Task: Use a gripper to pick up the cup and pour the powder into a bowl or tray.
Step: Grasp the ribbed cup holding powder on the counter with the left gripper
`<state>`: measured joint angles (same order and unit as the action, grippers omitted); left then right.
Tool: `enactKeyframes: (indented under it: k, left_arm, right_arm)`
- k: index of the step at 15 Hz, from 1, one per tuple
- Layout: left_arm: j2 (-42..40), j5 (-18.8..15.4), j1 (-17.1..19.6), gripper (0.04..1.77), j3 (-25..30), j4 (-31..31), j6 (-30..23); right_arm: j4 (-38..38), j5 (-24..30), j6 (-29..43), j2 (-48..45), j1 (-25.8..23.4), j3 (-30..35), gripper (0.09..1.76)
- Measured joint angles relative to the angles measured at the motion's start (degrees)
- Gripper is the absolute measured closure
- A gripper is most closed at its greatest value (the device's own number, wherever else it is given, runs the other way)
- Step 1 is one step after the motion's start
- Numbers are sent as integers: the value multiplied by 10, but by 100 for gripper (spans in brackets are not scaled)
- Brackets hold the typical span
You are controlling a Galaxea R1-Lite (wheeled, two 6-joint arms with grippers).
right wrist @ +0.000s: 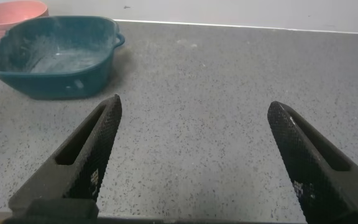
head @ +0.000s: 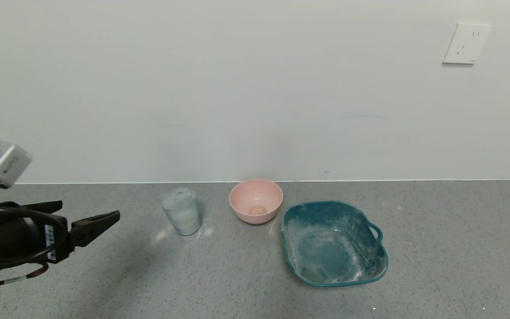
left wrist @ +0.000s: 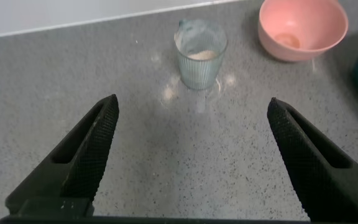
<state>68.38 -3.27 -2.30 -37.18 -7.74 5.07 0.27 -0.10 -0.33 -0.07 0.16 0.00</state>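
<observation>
A: So, where does the cup [head: 182,211] stand?

B: Upright on the grey tabletop [head: 436,248], close to the back edge where it meets the wall, left of centre. Its walls are dusted white, and the left wrist view shows a little beige powder [left wrist: 202,55] lying in its bottom. A few bright glints of light mark the tabletop around its base.

A: And the left gripper [head: 87,220]?

B: It hangs above the tabletop near the left edge, well apart from the cup, pointing toward it. Its fingers [left wrist: 92,146] are spread wide with nothing between them; the cup shows in the gap, farther off.

A: What is next to the cup?

B: A small pink bowl [head: 256,200], just to its right, also by the back edge, with a faint beige trace inside. Just beside the bowl, toward the front and right, sits the teal tray [head: 372,259], dusted white inside, its handle facing the right edge.

A: The right gripper [right wrist: 194,158]?

B: Spread open too, holding nothing, over bare tabletop on the right side, with the tray off to one side of it.
</observation>
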Motion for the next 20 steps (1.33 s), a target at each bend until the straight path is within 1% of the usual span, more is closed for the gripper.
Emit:
enactKeyframes:
  k: [3, 7, 10, 12, 13, 15, 17, 20]
  left_arm:
    - [80, 0, -13, 9, -7, -16, -4]
    - [174, 7, -40, 9, 0, -85, -5]
    - [239, 20, -56, 9, 14, -129, -9]
    - [278, 23, -61, 9, 28, -176, -15]
    - [295, 24, -62, 9, 34, -201, -31]
    - [331, 24, -62, 9, 44, -279, -61]
    - [364, 24, -62, 9, 58, -354, -70]
    - [409, 27, -63, 9, 75, -430, -76]
  right_arm:
    - [1, 0, -1, 0, 0, 0, 14]
    - [1, 1, -1, 0, 0, 0, 14]
    - [0, 1, -1, 0, 0, 0, 14]
    - [0, 1, -1, 0, 0, 0, 14]
    - [0, 1, -1, 0, 0, 0, 14]
    - [0, 1, -1, 0, 0, 0, 14]
    - [0, 1, -1, 0, 0, 0, 14]
    - [0, 1, -1, 0, 0, 0, 14]
